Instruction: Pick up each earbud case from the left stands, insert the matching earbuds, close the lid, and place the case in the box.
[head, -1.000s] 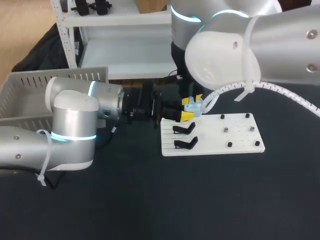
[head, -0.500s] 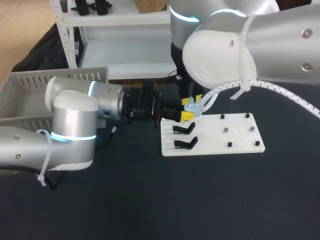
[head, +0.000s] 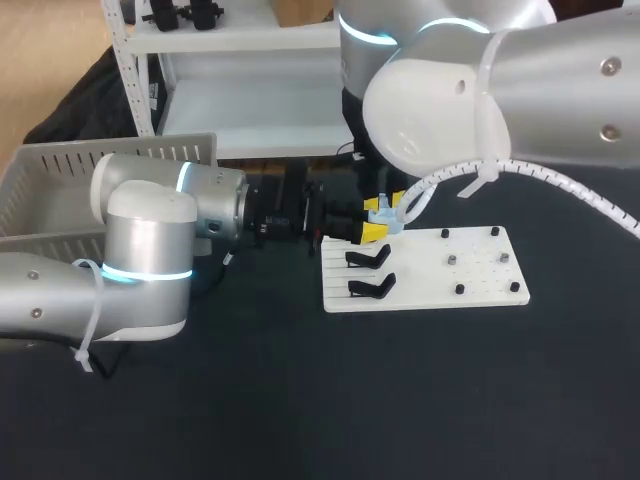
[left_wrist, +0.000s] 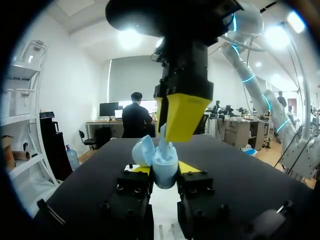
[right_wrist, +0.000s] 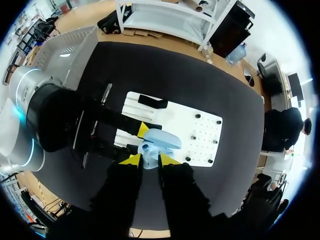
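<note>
Currently, the small pale blue earbud case (left_wrist: 165, 167) sits with its lid (left_wrist: 142, 151) swung open in the left arm's fingers (left_wrist: 190, 167), whose yellow tips press its body from both sides, closed only to the case's width. They hold it in the air over the far left corner of the flat white stand board (head: 480, 270), mouth up, presumably so the other arm can load it from above. The right arm's fingers (right_wrist: 168, 160) point straight down onto it, nearly closed on what looks like a matching pale blue earbud (left_wrist: 162, 136), its stem reaching the case's opening. The black stands (head: 368, 258) sit on the board's left side, just near of the held case. The grey slatted plastic box (head: 40, 190) is at the far left of the dark desk (head: 300, 400), probably within the left arm's easy reach for the final drop.
</note>
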